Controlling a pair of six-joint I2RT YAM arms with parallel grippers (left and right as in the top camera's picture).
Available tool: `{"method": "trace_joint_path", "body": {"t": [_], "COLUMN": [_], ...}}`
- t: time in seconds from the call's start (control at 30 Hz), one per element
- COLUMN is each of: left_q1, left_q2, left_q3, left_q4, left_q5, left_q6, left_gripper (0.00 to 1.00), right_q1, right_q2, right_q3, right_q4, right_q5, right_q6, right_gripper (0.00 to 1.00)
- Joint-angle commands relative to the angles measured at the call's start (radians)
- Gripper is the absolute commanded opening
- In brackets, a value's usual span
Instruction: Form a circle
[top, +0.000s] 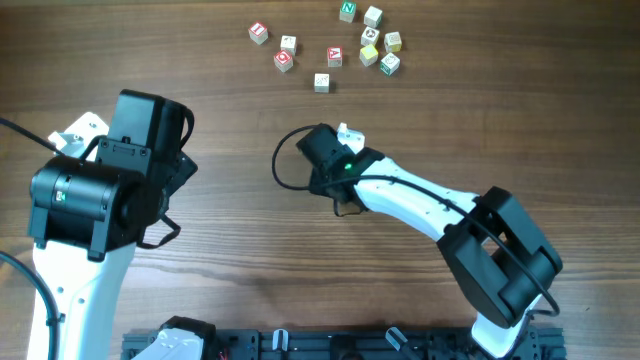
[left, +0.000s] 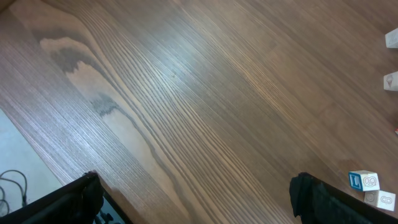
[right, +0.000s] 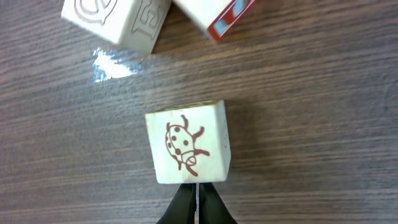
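No ring of cubes shows. In the right wrist view a pale cube with a red ladybug drawing lies flat on the table. My right gripper is shut, its tips touching the cube's near edge and holding nothing. Two more pale cubes lie close together just beyond it, cut off by the frame's top. From overhead the right wrist covers this group. My left gripper hangs open over bare wood.
Several loose letter cubes are scattered along the table's far edge, from a red one to a green one. The left arm stands at the left. A blue-marked cube shows at the left wrist view's right edge.
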Motion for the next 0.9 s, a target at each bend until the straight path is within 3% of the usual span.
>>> {"method": "trace_joint_path", "body": {"t": [0.0, 0.6, 0.87], "left_q1": [0.008, 0.008, 0.008], "left_q2": [-0.006, -0.006, -0.006], "left_q3": [0.003, 0.003, 0.003], "left_q4": [0.0, 0.0, 0.0], "left_q5": [-0.003, -0.003, -0.003], "left_q6": [0.002, 0.002, 0.002], "left_gripper": [1.0, 1.0, 1.0], "right_q1": [-0.014, -0.019, -0.008], "right_q2": [0.024, 0.024, -0.081], "right_q3": [-0.003, -0.001, 0.051], "right_q4": [0.007, 0.026, -0.091], "right_q5": [0.025, 0.002, -0.041], "right_q6": [-0.021, -0.046, -0.045], "right_gripper": [0.05, 0.05, 0.04]}}
